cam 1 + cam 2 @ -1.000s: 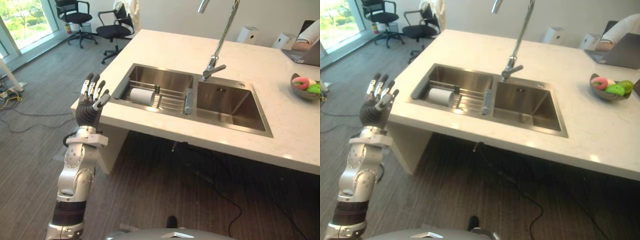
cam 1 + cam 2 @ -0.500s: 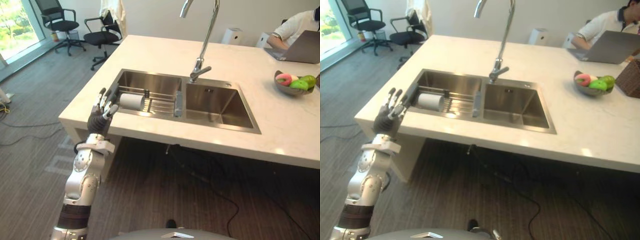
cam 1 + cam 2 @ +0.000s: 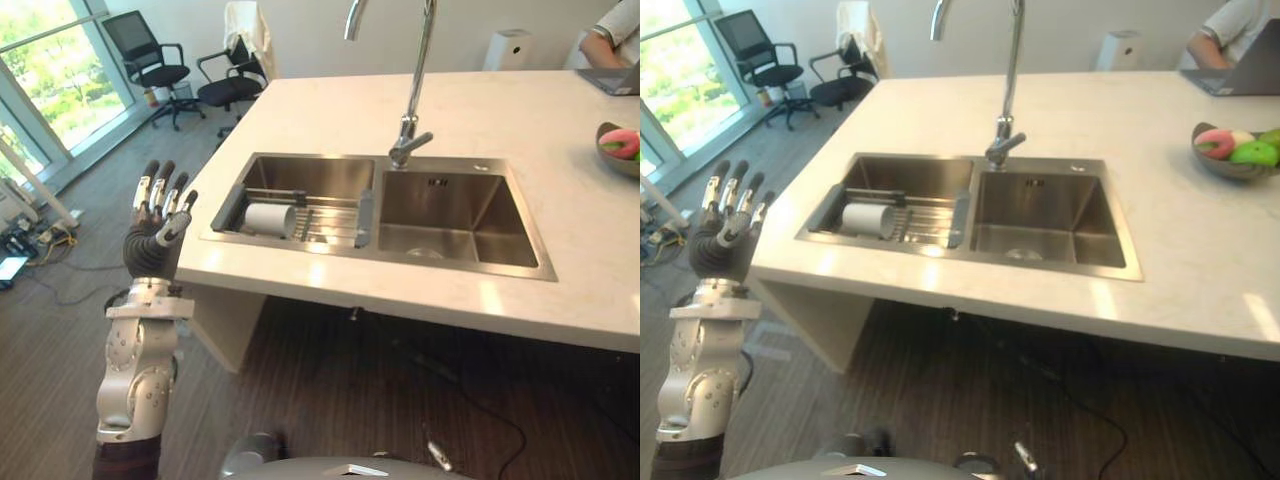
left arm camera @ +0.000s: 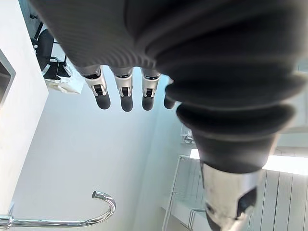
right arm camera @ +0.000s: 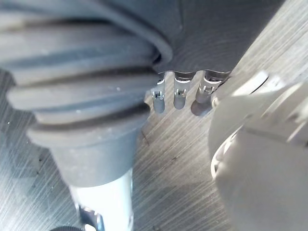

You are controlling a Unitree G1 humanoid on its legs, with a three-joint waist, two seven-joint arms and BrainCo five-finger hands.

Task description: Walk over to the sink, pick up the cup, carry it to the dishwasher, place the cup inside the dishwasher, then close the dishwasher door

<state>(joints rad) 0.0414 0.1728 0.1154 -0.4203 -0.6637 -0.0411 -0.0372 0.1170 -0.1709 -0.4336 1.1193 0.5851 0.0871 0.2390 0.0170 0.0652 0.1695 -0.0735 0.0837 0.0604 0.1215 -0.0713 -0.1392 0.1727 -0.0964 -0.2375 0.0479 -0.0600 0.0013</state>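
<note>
A white cup (image 3: pixel 270 219) lies on its side on a wire rack in the left basin of the steel double sink (image 3: pixel 300 243). My left hand (image 3: pixel 153 240) is raised upright to the left of the counter's corner, well apart from the cup. It is open, with straight fingers (image 4: pixel 126 94) and nothing in it. My right hand (image 5: pixel 178 97) hangs low over the floor, its fingers relaxed and empty.
A tall curved faucet (image 3: pixel 415 90) rises between the two basins. A bowl of fruit (image 3: pixel 1232 155) sits on the white counter (image 3: pixel 330 110) at the right, and a person with a laptop (image 3: pixel 1240 60) is at the far end. Office chairs (image 3: pixel 165 70) stand by the window.
The camera has moved, and the sink now shows larger and more square-on. My left hand, which was close to the counter's edge, now stands farther left of the corner, still open.
</note>
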